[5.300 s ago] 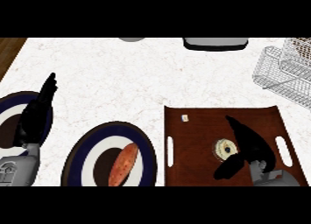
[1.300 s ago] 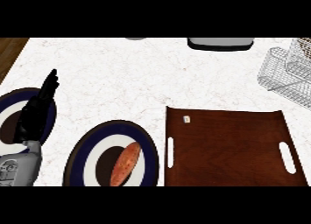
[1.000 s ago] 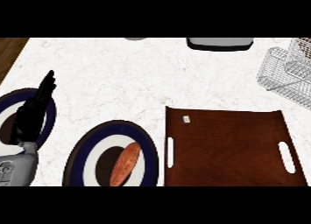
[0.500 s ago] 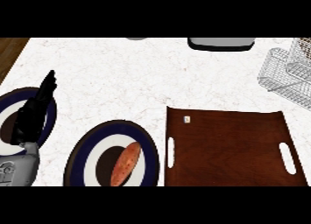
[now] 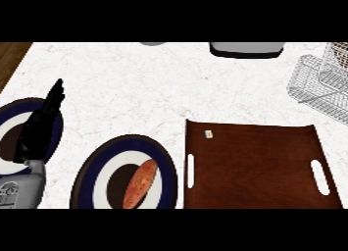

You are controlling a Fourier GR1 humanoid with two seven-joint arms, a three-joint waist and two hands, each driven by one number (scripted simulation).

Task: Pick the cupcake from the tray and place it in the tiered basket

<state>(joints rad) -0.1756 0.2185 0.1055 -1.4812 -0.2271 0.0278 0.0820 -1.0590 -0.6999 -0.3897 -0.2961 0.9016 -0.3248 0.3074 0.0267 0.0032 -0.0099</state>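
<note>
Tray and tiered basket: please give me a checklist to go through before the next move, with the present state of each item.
1. Cupcake on the tray: not ok. Only a small pale tag lies on it.
2. Cupcake in the tiered basket: cannot tell. The view's right edge cuts the basket off.
3. Right hand in view: not ok. Only a black bit of it shows at the right edge.
4. Left hand out of the way: ok. It is open and rests over the left plate, apart from the tray.
5. Middle plate with its orange-brown food: ok. It sits beside the tray, not on it.
</note>
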